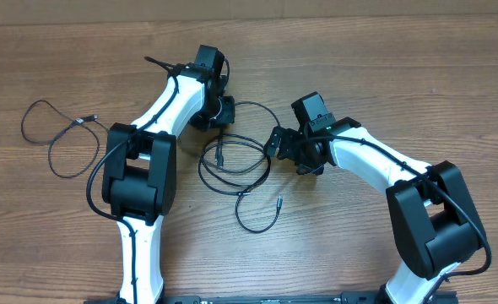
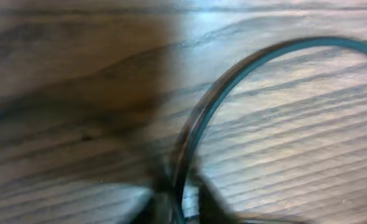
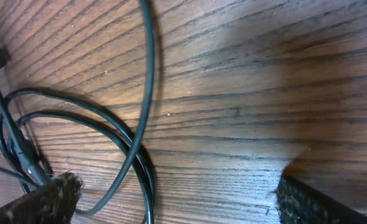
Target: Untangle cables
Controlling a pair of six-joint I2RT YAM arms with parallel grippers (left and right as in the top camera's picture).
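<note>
Brown wood grain fills every view: the table (image 1: pixel 401 76) is streaky with darker lines, and a paler tan strip (image 1: pixel 316 5) runs along its far edge. The cables (image 1: pixel 236 165) lie mid-table in a knot of thin black loops between the two arms, with one plug end trailing toward the near side. A loose cable (image 1: pixel 72 127) lies well apart on the left, curled on its own.

The left gripper (image 1: pixel 222 110) is down at the far side of the knot. In its own blurred view a strand arcs over the wood and drops between the dark fingers (image 2: pixel 162 205), but I cannot tell whether they pinch it.

The right gripper (image 1: pixel 281 143) is at the right edge of the knot with its jaws spread wide and holding nothing. Loops cross just beside its left pad (image 3: pixel 46 199).
</note>
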